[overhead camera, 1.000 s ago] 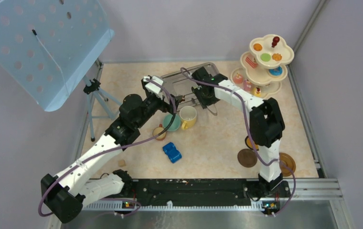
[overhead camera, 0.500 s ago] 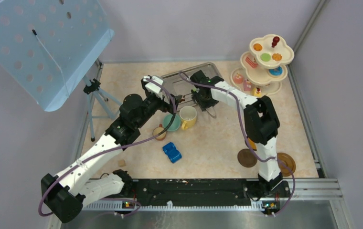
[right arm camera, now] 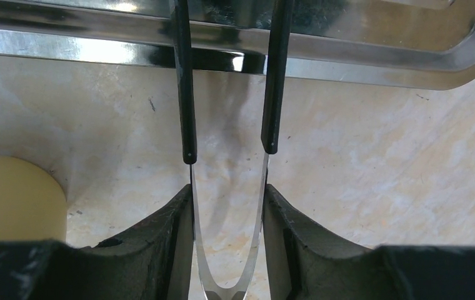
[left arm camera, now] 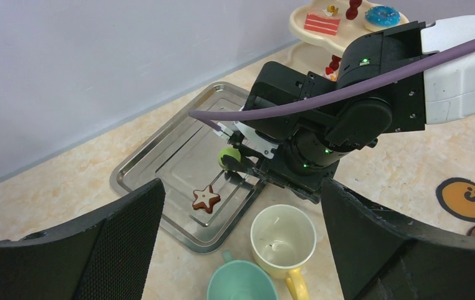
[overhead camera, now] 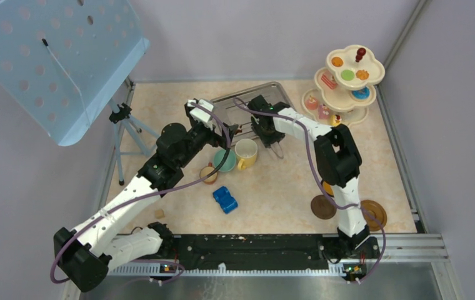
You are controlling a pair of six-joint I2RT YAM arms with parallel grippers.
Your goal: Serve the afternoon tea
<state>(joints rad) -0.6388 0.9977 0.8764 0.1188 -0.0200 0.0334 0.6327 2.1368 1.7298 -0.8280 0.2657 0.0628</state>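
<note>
We are looking at a little green round cake (left arm camera: pixel 227 157). It is sitting right at the tips of the black tongs (right arm camera: pixel 185 94), over the silver tray (left arm camera: pixel 179 147) and close to its edge. It is looking pinched between the tips, but we are not seeing that well enough to be sure. The two arms of the tongs are standing a little apart, not pressed together. The right gripper (right arm camera: pixel 227 200) is squeezing the tongs from both sides, with one finger touching each arm. A brown star cookie (left arm camera: pixel 205 198) is lying on the tray, near the green cake. The yellow-and-cream mug (left arm camera: pixel 254 236) and the teal cup (left arm camera: pixel 240 282) are standing side by side, just beside the tray. The left gripper (left arm camera: pixel 242 190) is hanging above them with its fingers wide apart. The cream stand (left arm camera: pixel 295 19) is standing well behind, with more cakes on it.
</note>
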